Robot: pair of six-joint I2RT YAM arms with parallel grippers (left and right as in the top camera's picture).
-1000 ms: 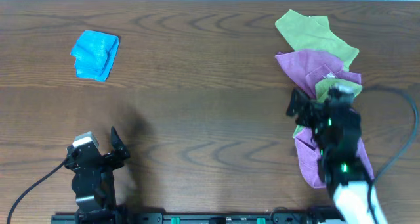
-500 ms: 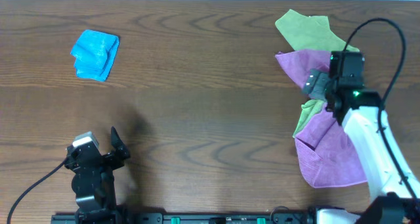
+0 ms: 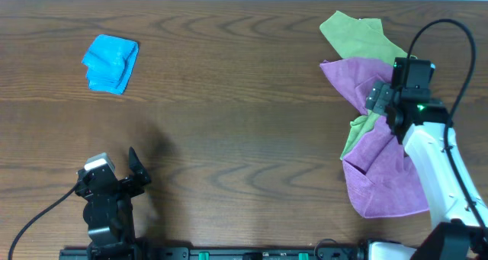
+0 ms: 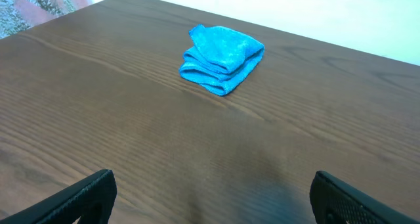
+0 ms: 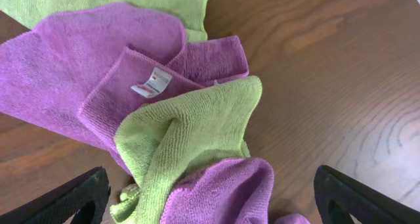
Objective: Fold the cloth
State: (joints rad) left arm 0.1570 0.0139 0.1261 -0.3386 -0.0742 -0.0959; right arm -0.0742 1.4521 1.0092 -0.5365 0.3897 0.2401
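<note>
A crumpled purple cloth [image 3: 385,180] lies at the right of the table, tangled with a green cloth [image 3: 358,33]. In the right wrist view the purple cloth [image 5: 72,60] with a white tag lies under a green fold [image 5: 184,129]. My right gripper [image 3: 385,100] is open above this pile, its fingers [image 5: 210,198] spread either side of the cloths and holding nothing. A folded blue cloth [image 3: 111,62] sits at the far left, also in the left wrist view [image 4: 222,56]. My left gripper [image 3: 126,176] is open and empty near the front edge.
The dark wooden table [image 3: 229,115] spans the view. The right arm's black cable [image 3: 457,39] loops over the right edge. A pale wall runs along the table's far edge.
My right arm has turned and shifted to the right, still over the purple and green pile. The purple cloth's lower part is now uncovered. The left arm has not moved.
</note>
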